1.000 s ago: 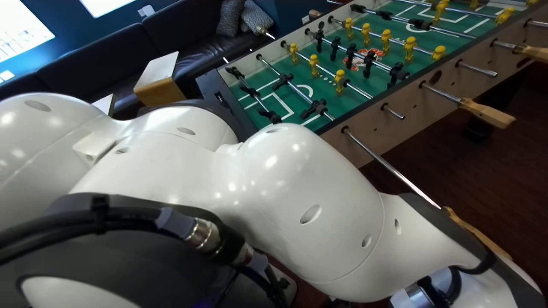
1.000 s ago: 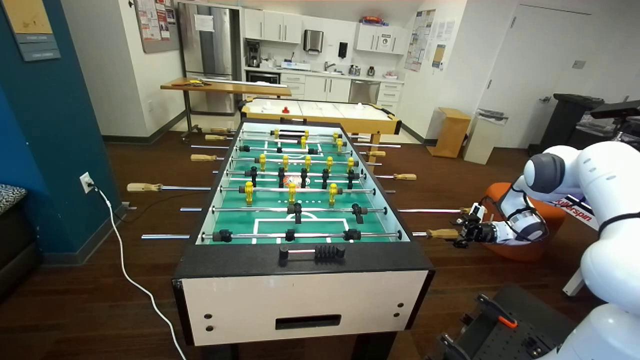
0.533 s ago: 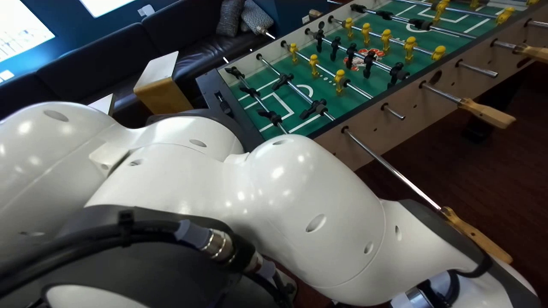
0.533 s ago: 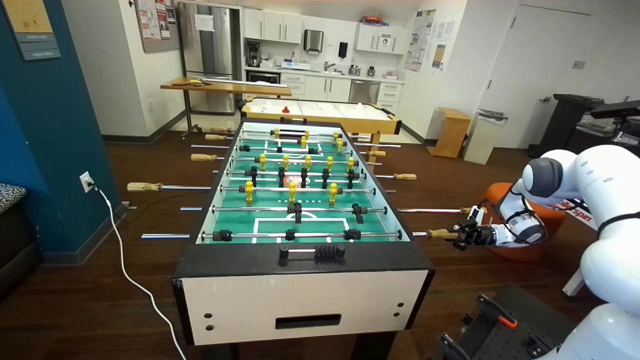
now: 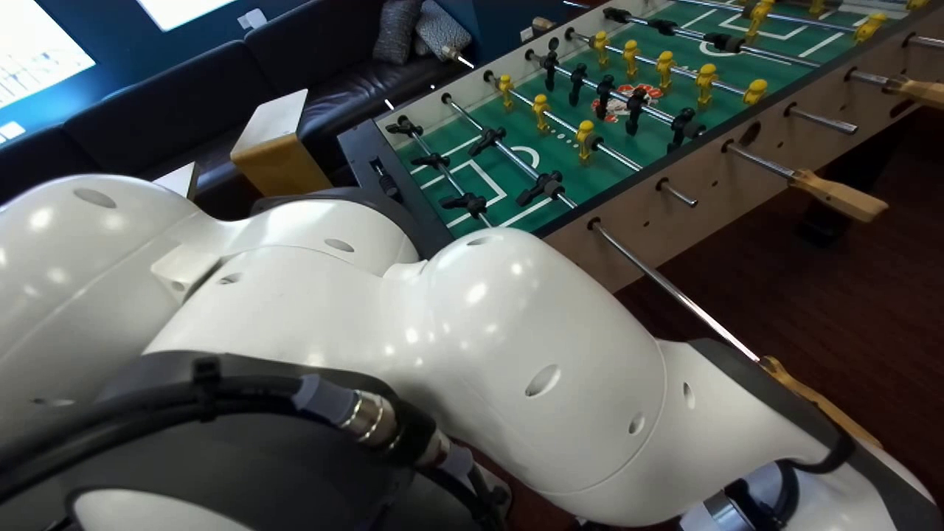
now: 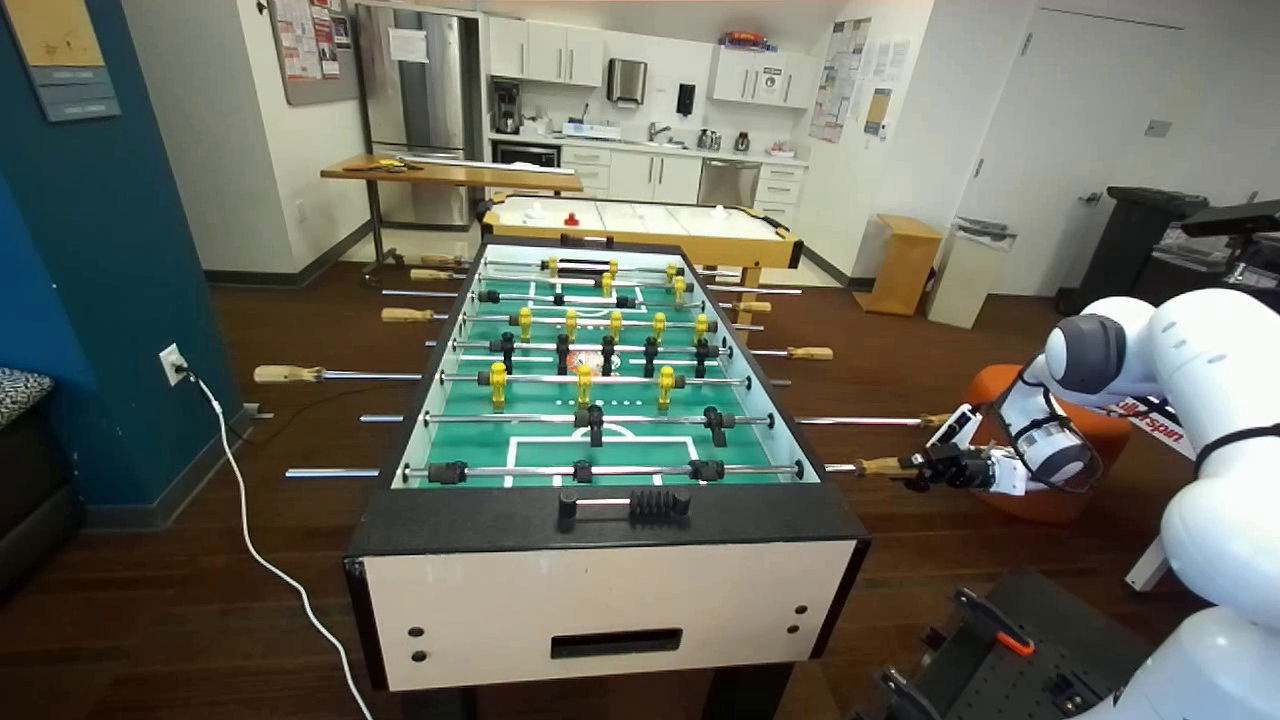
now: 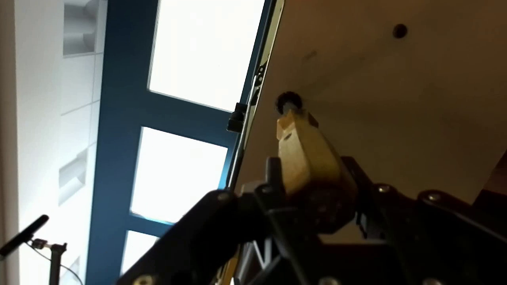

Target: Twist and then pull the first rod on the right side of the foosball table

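Fingers (image 7: 273,172) clamp the tan wooden handle (image 7: 303,158) of the first rod (image 6: 640,471) from both sides, as the wrist view shows; the handle's near end lies in shadow between them. Beyond the far end a short piece of bare metal (image 7: 290,107) runs into a black-ringed hole (image 7: 288,96) in the side of the foosball table (image 7: 396,99). In an exterior view the first rod is the nearest of the row, crossing the green pitch (image 6: 550,455) close to the table's black end (image 6: 460,525). Three black figures (image 6: 582,471) on it are tipped to near level. Its handle stands just outside the side that faces the robot, while the other end juts bare past the opposite side. The next rod (image 6: 860,421) sticks out much farther toward the robot. White arm segments (image 6: 1200,340) reach in over the dark floor (image 6: 900,560), with a rounded orange object (image 6: 1110,438) behind them. In an exterior view the arm's white casing (image 5: 472,332) hides the first rod's handle.
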Available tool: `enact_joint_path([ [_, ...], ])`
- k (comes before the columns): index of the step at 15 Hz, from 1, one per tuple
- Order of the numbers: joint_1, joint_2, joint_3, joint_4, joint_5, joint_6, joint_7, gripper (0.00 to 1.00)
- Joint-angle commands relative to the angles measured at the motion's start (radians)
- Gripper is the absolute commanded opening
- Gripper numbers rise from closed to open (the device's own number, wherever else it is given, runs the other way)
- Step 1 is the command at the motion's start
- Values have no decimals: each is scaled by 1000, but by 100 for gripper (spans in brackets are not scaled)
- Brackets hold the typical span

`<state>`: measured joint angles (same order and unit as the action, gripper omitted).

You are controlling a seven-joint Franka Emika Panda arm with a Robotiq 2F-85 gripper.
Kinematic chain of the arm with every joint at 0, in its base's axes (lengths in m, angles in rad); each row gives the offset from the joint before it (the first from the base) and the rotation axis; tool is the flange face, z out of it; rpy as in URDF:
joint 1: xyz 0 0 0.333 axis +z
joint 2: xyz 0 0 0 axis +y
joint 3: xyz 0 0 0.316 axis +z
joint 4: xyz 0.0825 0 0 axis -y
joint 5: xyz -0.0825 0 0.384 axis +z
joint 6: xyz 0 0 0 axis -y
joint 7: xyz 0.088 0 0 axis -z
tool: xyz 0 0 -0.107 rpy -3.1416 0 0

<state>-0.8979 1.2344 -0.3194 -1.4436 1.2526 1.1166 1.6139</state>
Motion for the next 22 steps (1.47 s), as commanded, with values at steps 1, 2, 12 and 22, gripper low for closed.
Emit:
enact_joint_path([
  [1,8,-59,-21,-27,-51,3,-187,15],
  [2,9,-68,-23,-32,-56,13,-240,15],
  [12,16,-24,-10,7,-38,84,-457,15],
  [22,14,-29,-12,-1,-42,48,-830,40],
])
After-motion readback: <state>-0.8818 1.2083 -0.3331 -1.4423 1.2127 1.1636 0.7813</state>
